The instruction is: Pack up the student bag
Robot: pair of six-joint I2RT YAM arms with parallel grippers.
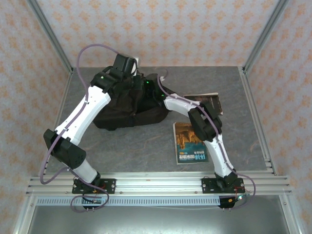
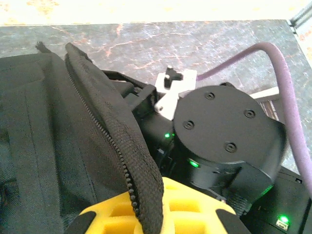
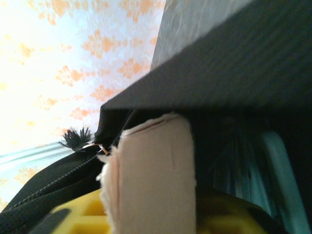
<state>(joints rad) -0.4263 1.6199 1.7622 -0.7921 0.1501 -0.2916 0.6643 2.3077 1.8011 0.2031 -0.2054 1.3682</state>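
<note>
From above, the fingers of both arms are lost against the student bag (image 1: 122, 109), a slumped black fabric heap at the back of the grey table (image 1: 141, 146), left of centre. In the left wrist view, the left gripper (image 2: 146, 217) has its yellow jaws clamped on the bag's curled, unzipped edge, with the zipper teeth running up its rim. To the right, the round black housing of the right arm (image 2: 224, 131) blocks the opening.

In the right wrist view, the right gripper (image 3: 161, 222) is cut off at the bottom edge. A pale cardboard-like piece (image 3: 151, 170) stands in front of it under a dark flat sheet (image 3: 234, 63) of the bag's fabric. We cannot tell how those jaws stand, or what the pale piece is.

Right of the bag lies a book (image 1: 191, 143) with an orange-brown cover whose lettering is too small to read. A second book (image 1: 208, 101) is partly covered by the right arm.
</note>
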